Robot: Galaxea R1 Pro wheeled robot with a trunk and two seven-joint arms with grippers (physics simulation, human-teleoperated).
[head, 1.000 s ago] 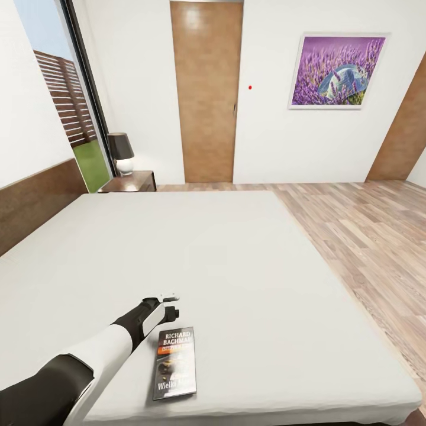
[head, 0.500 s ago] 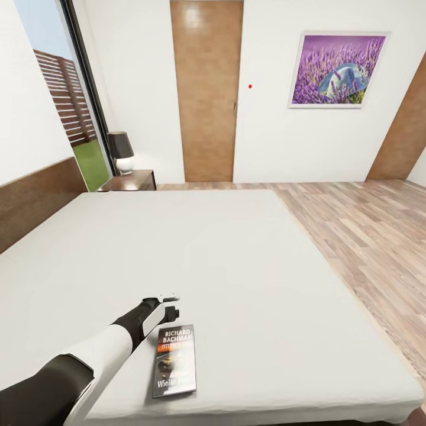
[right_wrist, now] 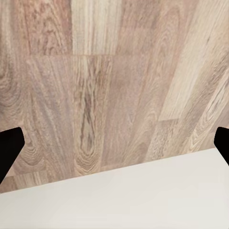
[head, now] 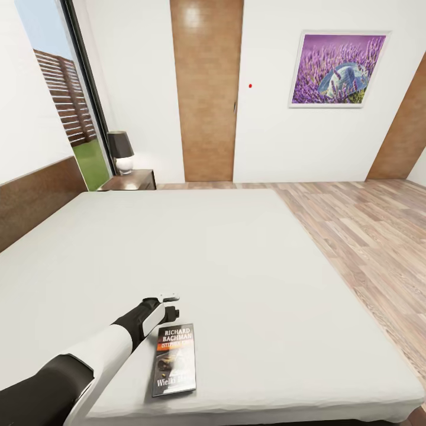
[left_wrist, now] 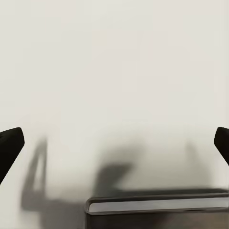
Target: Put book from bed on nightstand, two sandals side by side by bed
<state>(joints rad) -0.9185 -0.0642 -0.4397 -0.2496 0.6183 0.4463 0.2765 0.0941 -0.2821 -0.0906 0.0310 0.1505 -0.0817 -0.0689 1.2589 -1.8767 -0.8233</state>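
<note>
Off-white mattress of the bed fills our foreground, smooth and bare. Wood-plank floor lies open beyond its far edge, white walls behind. Our left end effector, fingers spread, hovers just beside the book, which lies flat near the bed's near edge. Our right end effector, spread, overlooks floor. Glossy nightstand carries a lamp.

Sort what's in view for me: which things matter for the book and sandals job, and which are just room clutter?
Belongs to the job:
- book, lying on the bed near its side edge
- nightstand past the bed's far corner
- left pincer, open, beside the book's top end

Just there:
- lamp on the nightstand
- lavender picture
- door
- window
</note>
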